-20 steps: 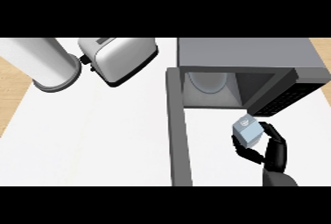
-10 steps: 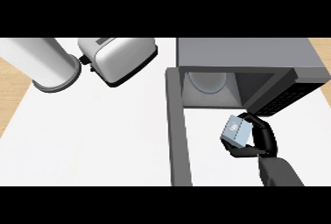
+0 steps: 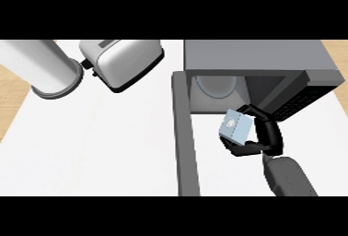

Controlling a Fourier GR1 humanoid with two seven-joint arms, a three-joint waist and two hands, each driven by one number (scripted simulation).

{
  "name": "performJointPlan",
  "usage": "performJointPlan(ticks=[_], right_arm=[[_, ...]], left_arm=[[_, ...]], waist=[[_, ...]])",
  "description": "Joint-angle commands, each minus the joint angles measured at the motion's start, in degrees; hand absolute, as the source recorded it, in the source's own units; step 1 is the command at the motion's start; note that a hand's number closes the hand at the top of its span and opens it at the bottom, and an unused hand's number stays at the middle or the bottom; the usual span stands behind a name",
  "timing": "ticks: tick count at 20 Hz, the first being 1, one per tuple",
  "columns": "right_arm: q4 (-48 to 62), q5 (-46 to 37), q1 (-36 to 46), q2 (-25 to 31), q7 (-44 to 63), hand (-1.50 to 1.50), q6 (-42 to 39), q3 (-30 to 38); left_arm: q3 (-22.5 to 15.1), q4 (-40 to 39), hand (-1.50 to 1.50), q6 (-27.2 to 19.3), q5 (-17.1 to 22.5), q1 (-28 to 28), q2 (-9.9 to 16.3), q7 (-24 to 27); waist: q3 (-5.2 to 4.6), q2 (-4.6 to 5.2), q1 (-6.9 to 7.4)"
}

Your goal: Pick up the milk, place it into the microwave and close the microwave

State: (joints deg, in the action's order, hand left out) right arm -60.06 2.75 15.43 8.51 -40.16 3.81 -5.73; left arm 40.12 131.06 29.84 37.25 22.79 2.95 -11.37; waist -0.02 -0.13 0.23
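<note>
Milk: a small pale blue carton [image 3: 237, 125], right of centre in the frame, held just below the mouth of the microwave and tilted so its upper end leans to the right.
Right hand: the right hand [image 3: 263, 136] comes up from the lower right and is curled round the carton, fingers over its top right corner and thumb under its lower edge (pinching it, not spread).
Left hand: not seen anywhere in the frame.
Microwave: the grey microwave [image 3: 258, 57] fills the upper right; its cavity is open toward the bottom of the frame, with a pale round turntable [image 3: 216, 85] showing inside.
Door: the microwave door [image 3: 185, 133] is swung wide and shows edge-on as a long grey bar running down the middle of the frame, left of the carton and apart from it.
Key relation: the cavity lies straight up the frame from the carton, and the carton's long axis points roughly into the opening (slightly skewed), so I judge the next move is a short push upward, clear of the opening's right wall.
Progress: carton picked up, not yet inside; door not yet closed.
Elsewhere: a toaster [image 3: 122, 60] and a white cylinder [image 3: 44, 69] stand at the upper left, well apart from the action.
</note>
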Motion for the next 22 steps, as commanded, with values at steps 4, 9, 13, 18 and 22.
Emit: performJointPlan(ticks=[4,9,13,18,22], right_arm=[[-1.3,-4.2,6.8,-2.6,7.9,1.5,5.7,0.0],[7.8,-7.1,18.4,-0.8,11.4,1.5,8.8,2.9],[15.8,-13.3,24.3,-4.5,12.9,1.5,15.7,0.6],[31.5,-14.3,34.6,-1.2,10.0,1.5,16.3,5.2],[38.3,-15.8,40.7,-3.6,10.4,1.5,22.6,6.6]], left_arm=[[2.5,-0.3,-1.5,2.1,1.6,0.5,-0.6,0.0],[1.4,-3.3,-1.5,3.8,-1.2,0.4,-2.8,2.3],[5.8,-7.0,-1.5,4.0,3.0,-1.9,3.6,1.8],[2.4,-7.6,-1.5,5.6,-1.9,-3.5,0.2,3.2],[1.5,-6.0,-1.5,6.1,-3.4,-3.0,-1.7,3.6]], waist=[[0.01,0.06,0.28],[0.0,0.21,0.73],[0.01,0.33,1.16],[0.04,0.97,2.11],[0.05,1.13,2.84]])
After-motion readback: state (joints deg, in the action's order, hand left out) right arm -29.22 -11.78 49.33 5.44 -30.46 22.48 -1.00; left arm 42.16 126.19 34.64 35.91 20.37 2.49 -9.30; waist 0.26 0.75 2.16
